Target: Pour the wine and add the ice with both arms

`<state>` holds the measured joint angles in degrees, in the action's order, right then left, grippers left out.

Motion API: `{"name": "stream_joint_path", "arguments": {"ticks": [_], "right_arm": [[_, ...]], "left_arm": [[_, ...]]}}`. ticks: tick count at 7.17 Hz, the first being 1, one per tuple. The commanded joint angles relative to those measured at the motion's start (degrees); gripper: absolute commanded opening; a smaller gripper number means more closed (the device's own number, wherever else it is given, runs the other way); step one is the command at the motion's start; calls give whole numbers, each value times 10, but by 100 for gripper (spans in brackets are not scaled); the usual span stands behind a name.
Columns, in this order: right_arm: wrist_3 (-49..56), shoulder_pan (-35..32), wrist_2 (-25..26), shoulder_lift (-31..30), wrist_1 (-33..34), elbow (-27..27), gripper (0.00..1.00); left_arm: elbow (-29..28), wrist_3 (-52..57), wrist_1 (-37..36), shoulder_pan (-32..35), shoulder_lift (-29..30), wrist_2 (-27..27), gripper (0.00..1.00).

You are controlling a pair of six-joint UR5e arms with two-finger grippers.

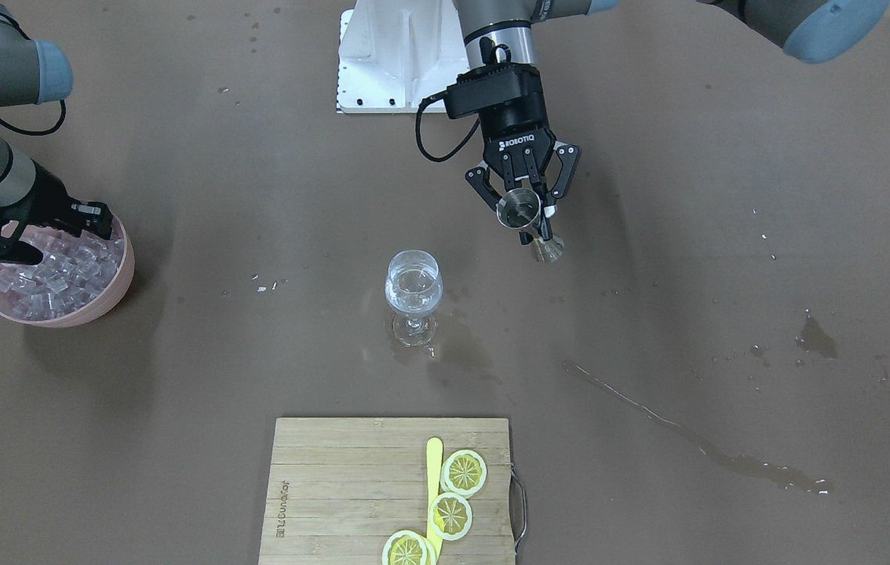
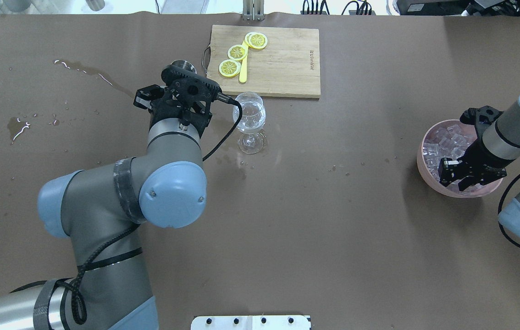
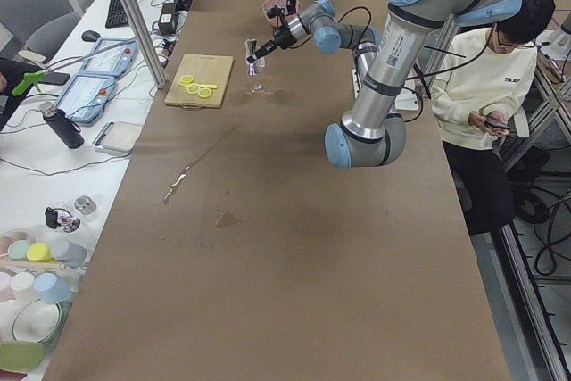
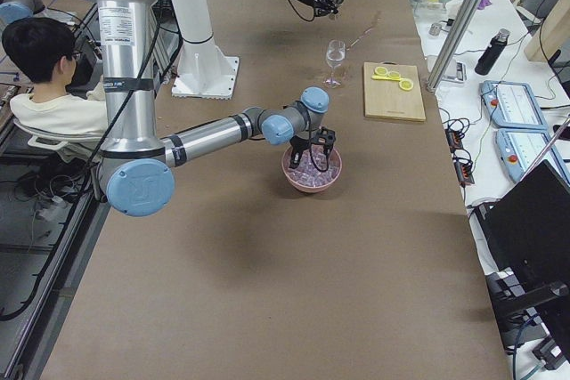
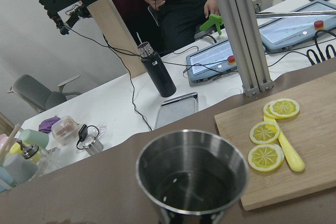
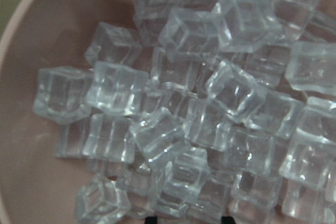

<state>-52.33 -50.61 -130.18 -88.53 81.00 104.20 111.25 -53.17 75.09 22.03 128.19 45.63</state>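
Board (image 1: 390,486) nearest; glass (image 1: 413,289) holds wine (image 1: 412,297); left gripper (image 1: 527,210) clamped on jigger (image 1: 518,212), near glass. Overhead: right gripper (image 2: 456,181) in bowl (image 2: 419,155), jaws apart. Right wrist: ice (image 6: 210,103) loose, ungrabbed. Pour looks done; next, lower and pinch one cube squarely.

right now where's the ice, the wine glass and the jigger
ice (image 1: 60,273): front-facing view, on the cubes heaped in the pink bowl.
wine glass (image 1: 413,284): front-facing view, on its bowl.
jigger (image 1: 518,210): front-facing view, on its upper cup's mouth.
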Motion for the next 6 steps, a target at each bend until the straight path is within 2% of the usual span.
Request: {"name": "stream_joint_path", "arguments": {"ticks": [1,2,3,5,6], "right_arm": [[-1,1,0,1,-4,-12,49],[0,1,-1,5,-4,-12,49],[-1,1,-3,6,-2,-11,42],[-1,-10,-30,13,5,-7,35],[0,-23,-40,15,15,-3,35]], "left_arm": [[-29,0,-54,-8,38,-6,0],[-65,1,-54,-8,58,-6,0],[-87,1,-55,-8,72,-16,0],[-96,15,-64,-8,72,-18,0],[-99,15,-91,-8,77,-19,0]]}}
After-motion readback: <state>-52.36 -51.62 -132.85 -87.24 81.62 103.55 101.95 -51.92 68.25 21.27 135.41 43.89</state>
